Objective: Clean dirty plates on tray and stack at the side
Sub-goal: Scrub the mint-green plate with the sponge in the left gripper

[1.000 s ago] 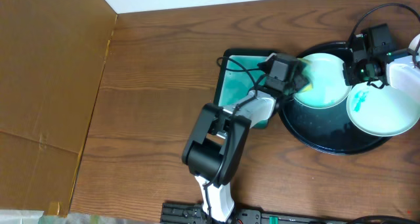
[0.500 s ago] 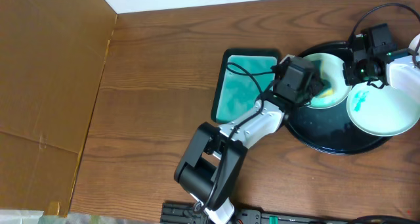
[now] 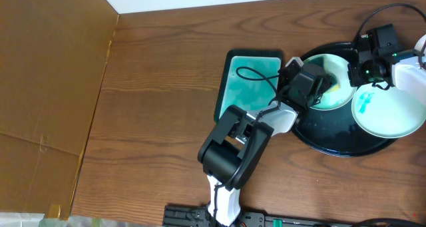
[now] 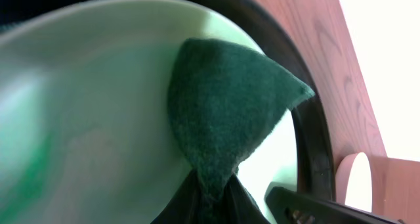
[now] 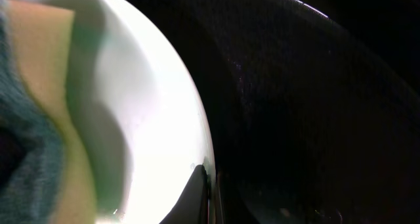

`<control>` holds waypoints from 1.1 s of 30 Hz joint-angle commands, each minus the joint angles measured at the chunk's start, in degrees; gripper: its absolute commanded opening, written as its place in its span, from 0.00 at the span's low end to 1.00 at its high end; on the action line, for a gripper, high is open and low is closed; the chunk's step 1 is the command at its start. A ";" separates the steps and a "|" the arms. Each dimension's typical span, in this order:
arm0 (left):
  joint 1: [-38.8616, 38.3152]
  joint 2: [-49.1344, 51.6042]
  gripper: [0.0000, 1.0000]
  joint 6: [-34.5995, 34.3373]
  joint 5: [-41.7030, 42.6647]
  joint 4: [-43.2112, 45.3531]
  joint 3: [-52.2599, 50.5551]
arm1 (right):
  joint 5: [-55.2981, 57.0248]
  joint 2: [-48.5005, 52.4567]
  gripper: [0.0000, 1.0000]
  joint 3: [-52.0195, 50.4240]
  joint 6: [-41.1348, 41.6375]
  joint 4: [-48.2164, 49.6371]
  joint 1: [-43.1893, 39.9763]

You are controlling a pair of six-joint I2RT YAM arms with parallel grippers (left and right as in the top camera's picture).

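A pale mint-green plate (image 3: 335, 68) lies at the back left of the round black tray (image 3: 333, 139). My left gripper (image 3: 319, 88) is shut on a green and yellow sponge (image 4: 230, 112) and presses it on this plate (image 4: 79, 106). My right gripper (image 3: 357, 72) is shut on the plate's right rim (image 5: 164, 119), one finger above it and one below. The sponge also shows in the right wrist view (image 5: 36, 112). A second mint plate (image 3: 393, 110) with a teal smear (image 3: 363, 106) lies at the tray's right. A white plate (image 3: 411, 75) is partly hidden behind the right arm.
A teal rectangular dish (image 3: 243, 87) sits on the wooden table just left of the tray, with the left arm's cable over it. A brown cardboard sheet (image 3: 46, 87) covers the table's left side. The left arm's elbow (image 3: 233, 147) stands in front of the dish.
My left gripper has carried the sponge from the plate's left edge further onto the plate. Its elbow has swung. The right gripper has held still on the rim.
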 commanded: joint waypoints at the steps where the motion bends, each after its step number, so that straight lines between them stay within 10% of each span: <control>1: -0.02 0.74 0.11 -0.15 -2.23 -3.15 0.04 | 3.06 1.42 0.01 -1.64 -0.26 -1.84 0.46; 10: 4.72 -4.07 0.07 25.57 -8.11 -11.82 0.04 | 3.06 1.42 0.01 -1.66 -0.28 -2.23 0.46; 22: -0.39 -7.08 0.07 7.82 1.20 -6.21 0.04 | 3.06 1.42 0.01 -1.66 -0.26 -2.01 0.46; 33: -0.70 0.81 0.08 9.11 -1.46 -2.05 0.02 | 3.08 1.42 0.01 -1.66 -0.26 -2.08 0.46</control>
